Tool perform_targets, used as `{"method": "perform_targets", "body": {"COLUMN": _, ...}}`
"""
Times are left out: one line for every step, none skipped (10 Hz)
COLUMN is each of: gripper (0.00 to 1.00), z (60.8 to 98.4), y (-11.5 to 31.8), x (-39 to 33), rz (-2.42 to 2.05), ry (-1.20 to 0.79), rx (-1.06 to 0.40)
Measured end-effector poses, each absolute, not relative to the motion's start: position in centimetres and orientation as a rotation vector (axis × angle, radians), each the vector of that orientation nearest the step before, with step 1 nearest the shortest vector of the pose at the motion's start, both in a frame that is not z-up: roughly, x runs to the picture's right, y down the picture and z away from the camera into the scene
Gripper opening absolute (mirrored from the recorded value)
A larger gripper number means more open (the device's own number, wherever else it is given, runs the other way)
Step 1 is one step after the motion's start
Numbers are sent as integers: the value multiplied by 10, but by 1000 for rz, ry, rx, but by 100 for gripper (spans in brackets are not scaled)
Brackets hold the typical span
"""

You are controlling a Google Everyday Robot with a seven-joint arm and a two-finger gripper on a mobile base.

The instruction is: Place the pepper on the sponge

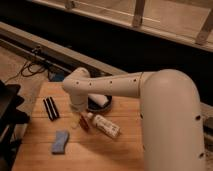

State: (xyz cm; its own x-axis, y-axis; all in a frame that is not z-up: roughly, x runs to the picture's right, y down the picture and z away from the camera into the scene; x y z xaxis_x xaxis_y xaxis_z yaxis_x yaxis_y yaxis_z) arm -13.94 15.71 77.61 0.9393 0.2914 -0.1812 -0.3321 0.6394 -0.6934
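Gripper (78, 113) hangs under the white wrist at centre-left of the frame, right over the wooden table (125, 152), and whether it is clamped on anything or released I cannot tell. Pepper (84, 122) sits directly below it, beside the cap end of the white bottle (105, 125), its long axis running steeply from upper left to lower right; which tip is the stem is too small to call. Sponge (60, 142) lies apart to the lower left, long side near upright in the frame, so the carry from pepper to sponge runs down and left.
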Motion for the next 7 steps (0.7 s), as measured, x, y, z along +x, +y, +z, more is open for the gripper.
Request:
{"method": "perform_targets", "body": {"gripper": 80, "z": 776, "y": 165, "x": -149, "rz": 340, "ry": 48, "rx": -814}}
{"method": "perform_targets", "body": {"gripper": 80, "z": 778, "y": 170, "x": -151, "rz": 333, "ry": 42, "rx": -823}}
{"method": "perform_targets", "body": {"gripper": 80, "z": 779, "y": 175, "x": -154, "rz": 323, "ry": 35, "rx": -830}}
{"method": "perform_targets", "body": {"gripper": 80, "z": 781, "y": 178, "x": -157, "rz": 316, "ry": 31, "rx": -838}}
{"method": "perform_targets", "body": {"gripper": 80, "z": 786, "y": 184, "x": -158, "rz": 313, "ry": 31, "rx": -851}}
{"method": "perform_targets", "body": {"gripper": 80, "z": 794, "y": 190, "x": -158, "rz": 311, "ry": 34, "rx": -863}}
{"method": "perform_targets", "body": {"gripper": 80, "z": 802, "y": 197, "x": -157, "rz": 311, "ry": 43, "rx": -874}}
